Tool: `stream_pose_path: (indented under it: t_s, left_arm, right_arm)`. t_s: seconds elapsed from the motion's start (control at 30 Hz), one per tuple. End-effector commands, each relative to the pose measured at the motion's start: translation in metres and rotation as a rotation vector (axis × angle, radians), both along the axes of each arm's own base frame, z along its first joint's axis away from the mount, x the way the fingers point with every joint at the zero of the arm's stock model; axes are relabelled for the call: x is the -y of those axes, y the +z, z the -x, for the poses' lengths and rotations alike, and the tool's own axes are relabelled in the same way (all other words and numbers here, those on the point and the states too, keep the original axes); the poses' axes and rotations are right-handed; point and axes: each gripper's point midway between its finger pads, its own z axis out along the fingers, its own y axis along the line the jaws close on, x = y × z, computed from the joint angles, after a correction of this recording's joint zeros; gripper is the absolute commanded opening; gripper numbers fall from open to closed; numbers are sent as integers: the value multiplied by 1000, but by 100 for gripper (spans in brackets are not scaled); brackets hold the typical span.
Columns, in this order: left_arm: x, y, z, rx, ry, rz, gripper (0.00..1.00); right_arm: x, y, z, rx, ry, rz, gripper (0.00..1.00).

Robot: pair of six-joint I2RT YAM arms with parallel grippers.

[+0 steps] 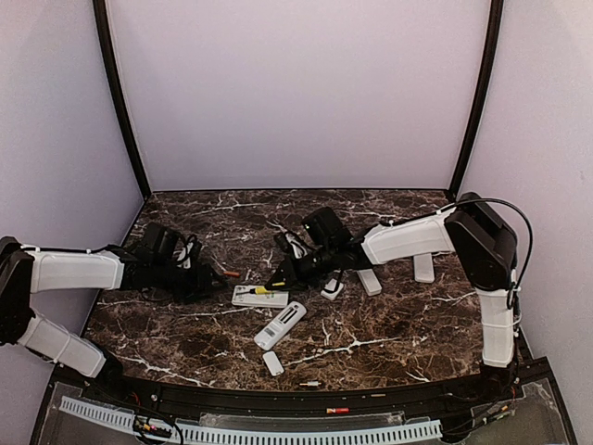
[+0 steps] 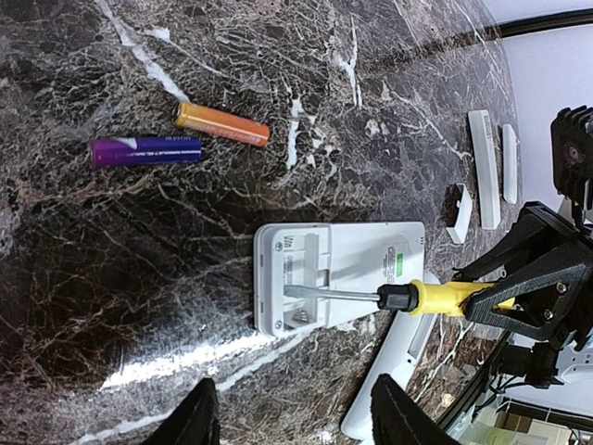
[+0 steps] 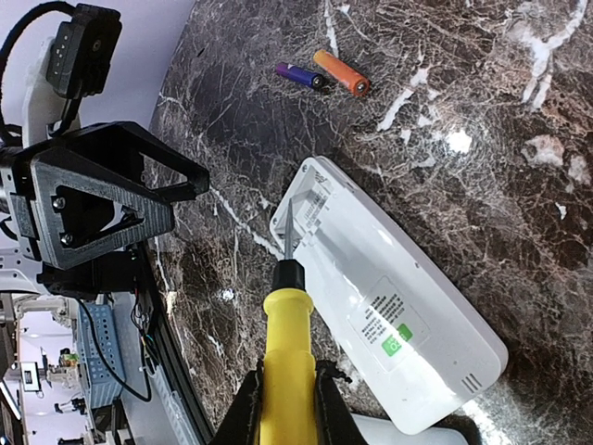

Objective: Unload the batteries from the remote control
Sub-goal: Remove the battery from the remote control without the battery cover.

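The white remote control (image 2: pixel 361 264) lies back up, its battery bay (image 2: pixel 301 287) uncovered with a bare spring showing. An orange battery (image 2: pixel 222 124) and a blue-purple battery (image 2: pixel 146 151) lie side by side on the marble beyond it; they also show as the orange battery (image 3: pixel 341 73) and the blue one (image 3: pixel 298 76). My right gripper (image 3: pixel 285 394) is shut on a yellow-handled screwdriver (image 3: pixel 289 352) whose blade tip sits in the bay. My left gripper (image 2: pixel 296 422) hovers just short of the remote's end, open, nothing between its fingers (image 2: pixel 199 417).
A second white remote (image 1: pixel 281 324) lies nearer the front, with a small white cover (image 1: pixel 272 362) beside it. More white covers (image 1: pixel 369 281) (image 1: pixel 423 267) lie under the right arm. The two grippers (image 1: pixel 208 278) (image 1: pixel 283 273) stand close together over the table's middle.
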Motion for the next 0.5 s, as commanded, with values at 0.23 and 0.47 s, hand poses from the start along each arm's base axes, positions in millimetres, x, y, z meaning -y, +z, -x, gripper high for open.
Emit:
stream_pose_path:
  t_s: [0.23,0.47]
  left_arm:
    - [-13,20,-7,49,-9,-48,56]
    - [-35,61,-29,156,-16,-115,65]
  right_arm:
    - [13,62,-7,187,-41,-41,0]
    - [59,79,-25,340,-211,82,0]
